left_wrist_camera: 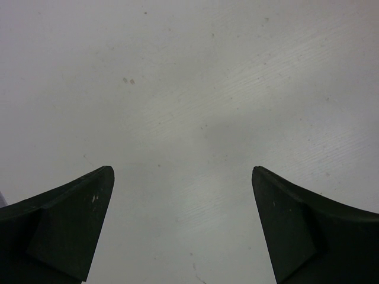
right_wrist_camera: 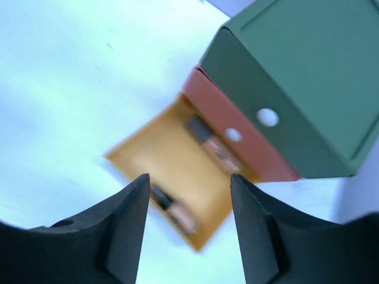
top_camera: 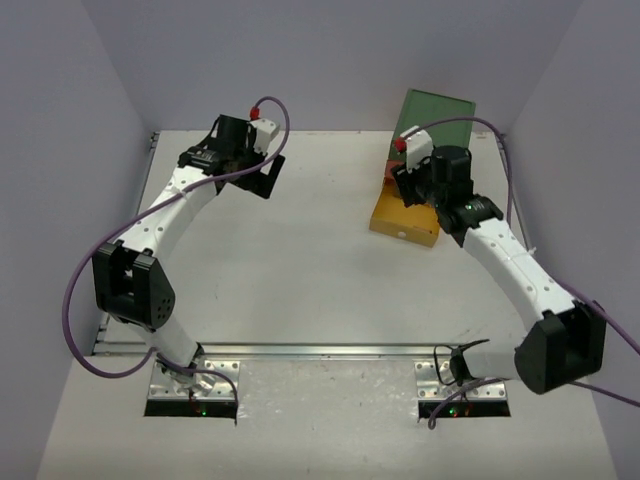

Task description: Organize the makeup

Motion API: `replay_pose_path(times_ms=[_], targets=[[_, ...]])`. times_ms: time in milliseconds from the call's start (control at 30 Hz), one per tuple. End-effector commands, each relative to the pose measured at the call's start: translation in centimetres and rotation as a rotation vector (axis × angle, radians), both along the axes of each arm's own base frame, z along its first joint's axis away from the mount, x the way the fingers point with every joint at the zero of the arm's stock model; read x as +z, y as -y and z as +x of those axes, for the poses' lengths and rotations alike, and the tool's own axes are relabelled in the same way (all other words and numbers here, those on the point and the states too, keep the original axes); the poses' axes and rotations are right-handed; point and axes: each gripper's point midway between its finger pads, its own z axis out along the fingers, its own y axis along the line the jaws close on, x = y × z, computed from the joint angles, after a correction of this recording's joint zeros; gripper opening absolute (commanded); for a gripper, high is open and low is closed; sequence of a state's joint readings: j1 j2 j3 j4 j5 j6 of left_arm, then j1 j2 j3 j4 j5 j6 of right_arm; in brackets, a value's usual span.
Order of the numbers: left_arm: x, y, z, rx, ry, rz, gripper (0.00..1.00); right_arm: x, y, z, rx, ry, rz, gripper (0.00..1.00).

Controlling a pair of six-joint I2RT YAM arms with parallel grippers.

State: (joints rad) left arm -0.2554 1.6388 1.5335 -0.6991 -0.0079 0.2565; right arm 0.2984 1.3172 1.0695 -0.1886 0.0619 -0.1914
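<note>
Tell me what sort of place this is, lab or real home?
Looks like a lab test cell, not a home: white table, plain grey walls boxing it in, and a drawer box as prop, makeup tubes in its open yellow drawer.

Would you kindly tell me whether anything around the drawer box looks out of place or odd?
Nothing looks spilled or damaged. The yellow drawer stands pulled out below the shut orange drawer, holding one tan tube by the orange front and a second tube at its outer end. The wrist view is blurred.
</note>
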Motion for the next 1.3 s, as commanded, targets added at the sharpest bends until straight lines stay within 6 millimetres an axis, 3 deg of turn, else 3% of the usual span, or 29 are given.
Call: replay_pose_path(times_ms=[0,100,167,400,500,667,1067,1267], targets=[[3.0,-0.2,1.7,0.025,0.093,-0.021,1.00,-3.2,-3.5,-2.2,-0.214,-0.139,0.616,0.46],[2.8,-0.2,1.6,0.030,0.089,-0.019,1.00,-7.8,-2.2,-3.6,-0.478,-0.262,0.708,0.45],[2.7,-0.4,1.4,0.031,0.088,-0.016,1.00,-9.7,-1.8,-4.2,-0.576,-0.285,0.732,0.45],[2.1,-1.2,0.7,0.045,0.095,0.014,1.00,-13.2,-1.9,-5.0,-0.725,-0.282,0.722,0.44],[2.1,-1.4,0.7,0.047,0.098,0.021,1.00,-15.7,-1.2,-5.6,-0.810,-0.311,0.721,0.43],[2.4,-1.7,0.5,0.050,0.107,0.032,1.00,-18.0,0.5,-5.4,-0.915,-0.282,0.701,0.40],[2.2,-2.4,0.6,0.064,0.109,0.051,1.00,-19.1,2.4,-1.6,-0.975,-0.220,0.769,0.37],[2.2,-2.7,0.6,0.069,0.111,0.063,1.00,-17.4,2.8,1.1,-0.963,-0.170,0.869,0.34]])
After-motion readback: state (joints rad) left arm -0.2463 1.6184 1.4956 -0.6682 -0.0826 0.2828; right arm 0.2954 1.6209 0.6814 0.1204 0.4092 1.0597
